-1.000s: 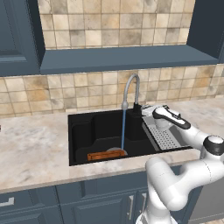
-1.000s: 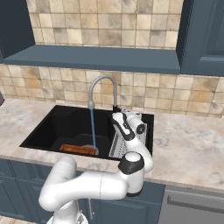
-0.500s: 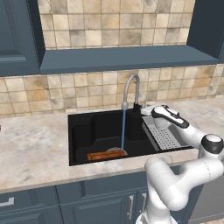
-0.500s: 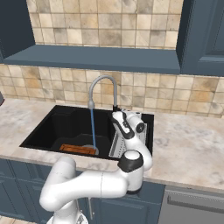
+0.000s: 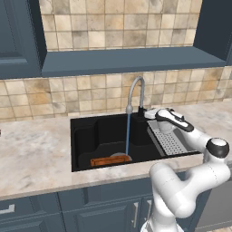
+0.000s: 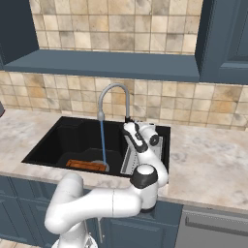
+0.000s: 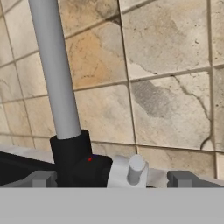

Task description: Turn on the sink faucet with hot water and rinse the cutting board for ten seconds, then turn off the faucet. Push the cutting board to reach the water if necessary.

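The sink faucet (image 5: 136,87) arches over the black sink (image 5: 84,136), and the water (image 5: 128,133) runs from it in a thin blue stream. That stream lands on the right end of the orange-brown cutting board (image 5: 109,161), which lies flat on the basin floor. My gripper (image 5: 147,113) hovers at the faucet's dark base (image 7: 72,156). In the hand view it is open, its fingertips (image 7: 41,178) wide apart on either side of the small pale lever (image 7: 131,169), not touching it. From the right base view, the faucet (image 6: 113,90), water (image 6: 102,140) and board (image 6: 87,164) line up the same way.
A grey perforated drainer tray (image 5: 170,142) fills the sink's right side under my forearm. Tiled backsplash (image 7: 166,78) stands close behind the faucet. Marble counter (image 5: 31,154) runs on both sides, with blue cabinets (image 5: 18,36) above.
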